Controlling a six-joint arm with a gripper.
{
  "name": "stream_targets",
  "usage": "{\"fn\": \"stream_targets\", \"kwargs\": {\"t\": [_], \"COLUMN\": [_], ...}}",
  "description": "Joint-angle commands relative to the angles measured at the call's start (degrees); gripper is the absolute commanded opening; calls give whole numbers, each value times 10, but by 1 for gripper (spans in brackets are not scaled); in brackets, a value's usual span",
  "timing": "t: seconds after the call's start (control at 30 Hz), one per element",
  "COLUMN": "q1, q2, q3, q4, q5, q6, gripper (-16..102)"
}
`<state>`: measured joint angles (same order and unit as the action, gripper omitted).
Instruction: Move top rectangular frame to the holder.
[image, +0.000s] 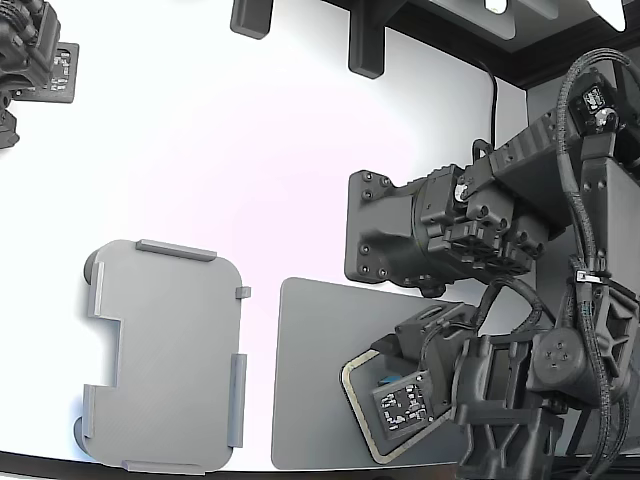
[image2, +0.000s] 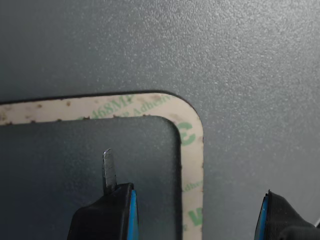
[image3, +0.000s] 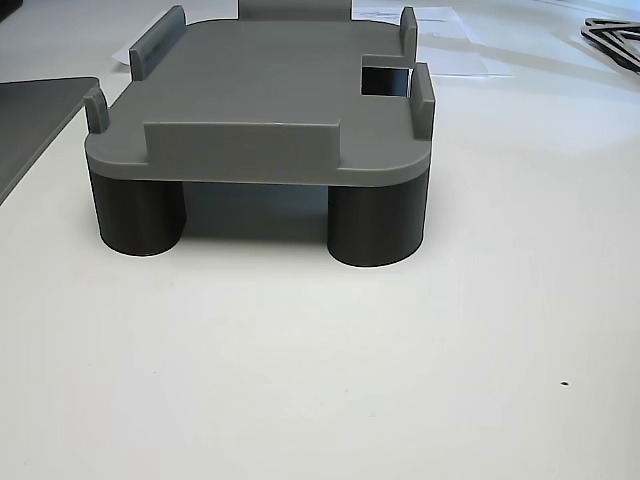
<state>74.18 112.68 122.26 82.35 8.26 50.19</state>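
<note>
The top rectangular frame (image2: 192, 150) is a thin beige strip with green print, lying flat on a dark grey mat (image2: 240, 60). Only one rounded corner of it shows in the wrist view. In the exterior view its corner (image: 356, 405) peeks out from under the arm near the lower middle. My gripper (image2: 192, 200) is open just above it. One finger (image2: 107, 210), with a thin blade tip, is inside the hollow and the other finger (image2: 280, 220) is outside the strip. The holder (image: 160, 350) is a light grey plate with edge tabs at the exterior view's left, bare on top (image3: 260, 90).
The dark mat (image: 310, 350) lies between the holder and the arm's base. A second black arm (image: 30, 60) sits at the exterior view's upper left. Black brackets (image: 365, 45) stand at the table's far edge. A dark flat part (image3: 615, 40) lies behind the holder.
</note>
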Motion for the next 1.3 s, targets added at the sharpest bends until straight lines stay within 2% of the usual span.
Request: {"fn": "stream_targets", "kwargs": {"t": [0.0,0.87,1.07,1.27], "q1": [-4,14,14,13], "q2": [12,40,42,40], "q3": [-4,98,108,115], "q4": [-5,-77,-82,-88], "q5": [-4,-34,-40,-36], "q6": [5,13,9,7], "gripper": [100,97,90,73]}}
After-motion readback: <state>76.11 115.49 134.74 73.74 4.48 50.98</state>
